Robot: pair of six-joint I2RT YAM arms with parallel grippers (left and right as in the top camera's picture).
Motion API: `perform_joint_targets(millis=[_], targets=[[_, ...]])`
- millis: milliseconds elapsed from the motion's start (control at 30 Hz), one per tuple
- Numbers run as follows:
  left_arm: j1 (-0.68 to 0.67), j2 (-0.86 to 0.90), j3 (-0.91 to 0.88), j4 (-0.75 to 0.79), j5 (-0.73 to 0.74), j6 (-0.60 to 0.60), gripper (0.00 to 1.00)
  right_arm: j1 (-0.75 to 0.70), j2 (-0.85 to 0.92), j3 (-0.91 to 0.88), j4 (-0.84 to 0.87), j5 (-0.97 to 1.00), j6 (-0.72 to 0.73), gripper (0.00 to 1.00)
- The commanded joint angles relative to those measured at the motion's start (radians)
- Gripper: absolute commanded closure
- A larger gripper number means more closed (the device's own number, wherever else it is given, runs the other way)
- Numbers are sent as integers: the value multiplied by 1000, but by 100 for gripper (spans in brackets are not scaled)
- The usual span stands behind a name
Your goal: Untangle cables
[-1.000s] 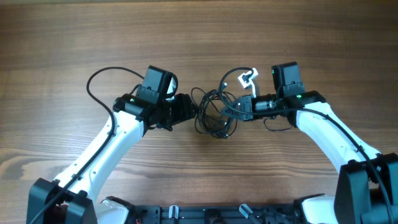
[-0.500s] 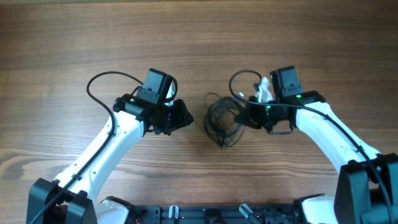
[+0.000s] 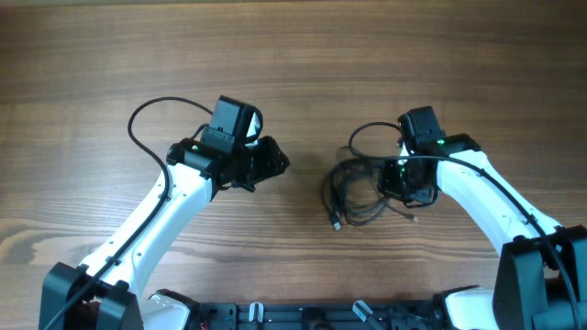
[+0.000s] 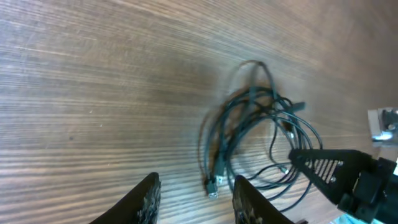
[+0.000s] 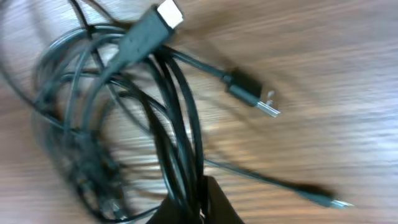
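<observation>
So, the cables [image 3: 353,194] lie in one loose knot on the table [image 3: 293,55]. The right claw [image 3: 399,179] sits at the knot's right edge, and its wrist view shows it pinched closed on a few strands. The left claw [image 3: 271,158] hangs to the left of the knot, well apart from it, with its fingers spread and nothing between them. A small plug [image 3: 337,223] pokes out at the knot's lower-left edge, on the side facing the left claw. A wide flat plug [image 5: 163,14] and a silver-tipped plug [image 5: 256,94] lie loose beside the knot.

The step in hand looks like drawing one cord out of the knot. It probably goes best with the right claw acting as an anchor. The left claw can come in low and take a single strand just behind the small plug. It can then pull that strand away from the knot slowly, so the loops slide rather than tighten. Since the right claw holds several strands, a hard tug would likely drag the whole knot along.
</observation>
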Motion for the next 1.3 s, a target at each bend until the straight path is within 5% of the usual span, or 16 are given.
perform_joint_targets(millis=[0, 167, 233, 333, 467, 800, 1267], targets=[[1, 2, -5, 3, 2, 5, 60, 1, 13, 3, 81, -349, -100, 92], [1, 2, -5, -5, 2, 5, 59, 35, 13, 3, 216, -533, -57, 91], [1, 2, -5, -6, 2, 5, 59, 63, 13, 3, 232, -511, -55, 82], [1, 2, -5, -6, 2, 5, 50, 83, 13, 3, 179, -319, -42, 50], [1, 2, -5, -5, 2, 5, 43, 53, 13, 3, 39, 77, 55, 39], [-31, 69, -5, 96, -2, 116, 42, -91, -1, 42, -27, 123, -68, 37], [-133, 280, -5, 179, -63, 135, 43, -106, -58, 113, -90, 76, -137, 37]])
